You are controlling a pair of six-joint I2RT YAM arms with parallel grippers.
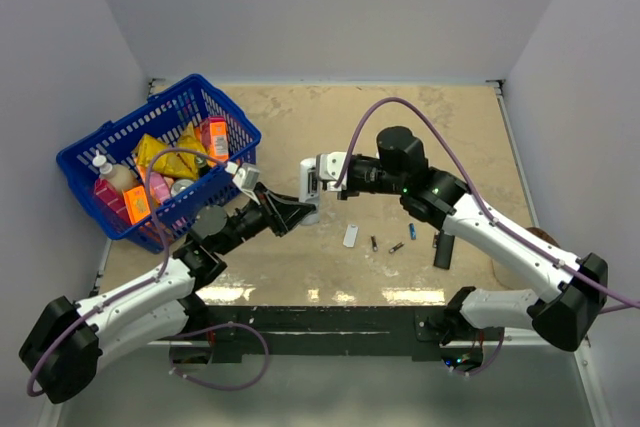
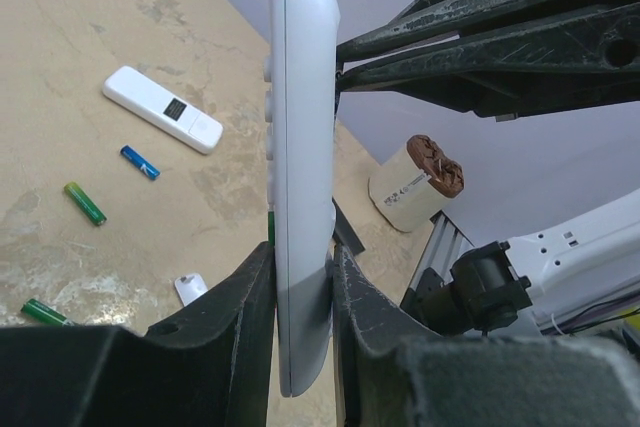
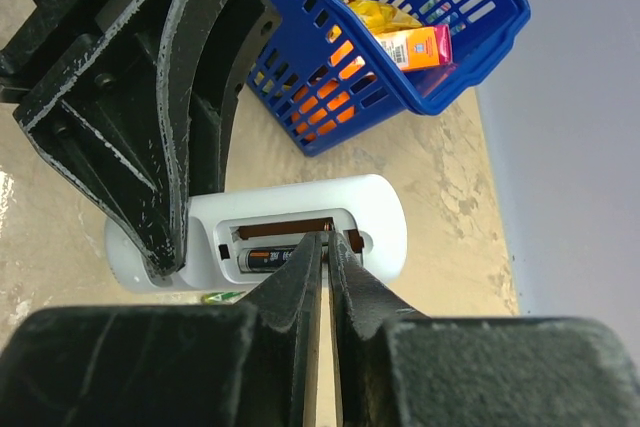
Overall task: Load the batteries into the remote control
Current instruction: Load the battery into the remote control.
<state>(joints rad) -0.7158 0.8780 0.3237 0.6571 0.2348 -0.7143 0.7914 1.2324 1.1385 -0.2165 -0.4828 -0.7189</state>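
Observation:
My left gripper (image 2: 300, 257) is shut on the slim white remote control (image 2: 300, 147) and holds it edge-on above the table; it also shows in the top view (image 1: 298, 211). In the right wrist view the remote (image 3: 375, 212) has its battery bay open, with one dark battery (image 3: 262, 260) in the lower slot. My right gripper (image 3: 325, 244) is shut with its tips in the bay at that battery's right end, and nothing shows between the fingers. Loose batteries lie on the table: one blue (image 2: 140, 162) and several green (image 2: 85, 203) (image 2: 45, 312).
A wider white remote with a dark window (image 2: 162, 109) and a small white cover piece (image 2: 190, 288) lie on the table. A black remote (image 1: 443, 249) lies right of the batteries. A blue basket (image 1: 90, 152) of packets stands at the left. A white and brown roll (image 2: 415, 184) is at the right.

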